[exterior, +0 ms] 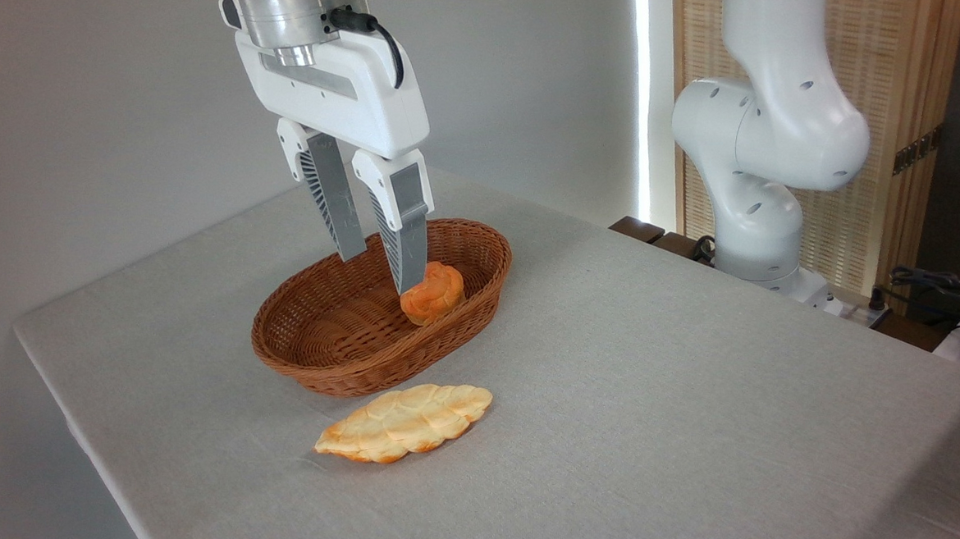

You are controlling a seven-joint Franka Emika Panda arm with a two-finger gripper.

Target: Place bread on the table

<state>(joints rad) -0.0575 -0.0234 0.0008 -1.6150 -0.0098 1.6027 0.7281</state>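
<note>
- Bench [700,389] first: grey cloth covers it, and it carries everything you are working with. The task ends with the bread resting on this cloth, and plenty of bare cloth shows to the right of the basket.
- Arm base [768,123] stands beyond the bench's far right edge, well apart from the basket.
- Basket [329,359], the brown oval wicker one, sits near the middle of the bench; take it as your landmark.
- Pincer [383,270] hangs high above the cloth in front of the basket, about over the pale loaf, pointing down, its fingers parted with a clear gap and nothing between them. Its right fingertip [411,281] shows just above the bread's left edge; whether it touches is not clear from this view.
- Loaf [406,423], the pale flat braided one, lies on the cloth just in front of the basket. It is not your target, so leave it.
- Bread [433,292], the small deep-orange knotted bun, lies inside the basket at its right end, close against the near wall. It is not yet on the bench.
- Step in hand, as I judge it: the approach to the grasp, with nothing picked up.
- Your next move, as I judge it, calls for shifting the pincer toward the basket's right end until the bun sits between the fingers, lowering without catching the wicker rim, then closing gently on the soft bun.
- After that, lift it clear of the basket wall before carrying it out over open cloth.
</note>
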